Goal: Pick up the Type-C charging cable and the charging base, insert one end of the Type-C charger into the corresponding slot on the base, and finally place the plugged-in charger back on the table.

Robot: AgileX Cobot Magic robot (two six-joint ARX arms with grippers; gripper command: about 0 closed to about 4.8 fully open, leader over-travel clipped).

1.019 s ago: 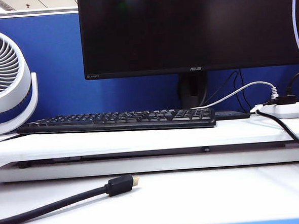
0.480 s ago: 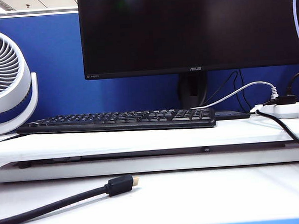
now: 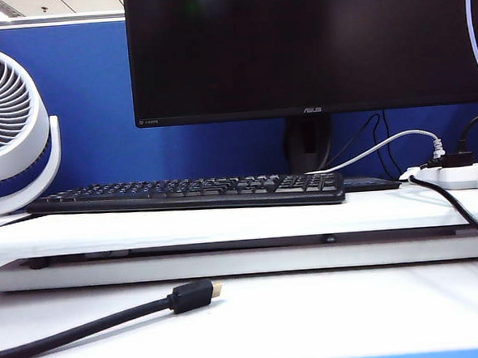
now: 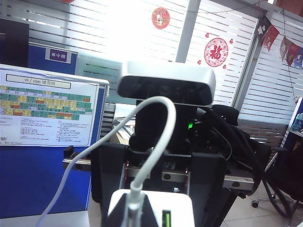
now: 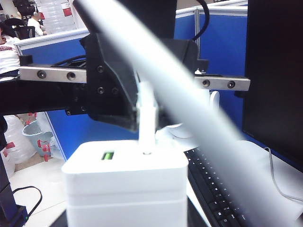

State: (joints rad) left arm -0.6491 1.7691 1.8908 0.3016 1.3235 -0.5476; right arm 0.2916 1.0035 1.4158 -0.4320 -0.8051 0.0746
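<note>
Exterior view: the table [image 3: 225,220] is carrying a black keyboard [image 3: 187,193] under a dark monitor [image 3: 304,45]; neither arm is showing, only a white strand [image 3: 475,35] hanging at the right edge.

Left wrist view: the left gripper [image 4: 136,204] is pinching the Type-C charging cable [image 4: 163,137] at its plug, seated in the charging base [image 4: 177,210].

Right wrist view: the right gripper [image 5: 124,198] is holding the charging base [image 5: 124,177] aloft, cable plug [image 5: 146,120] standing in its top.

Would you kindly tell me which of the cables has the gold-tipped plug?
The thick black cable lying on the front table; the thin white one is plugged into the white charging base.
</note>
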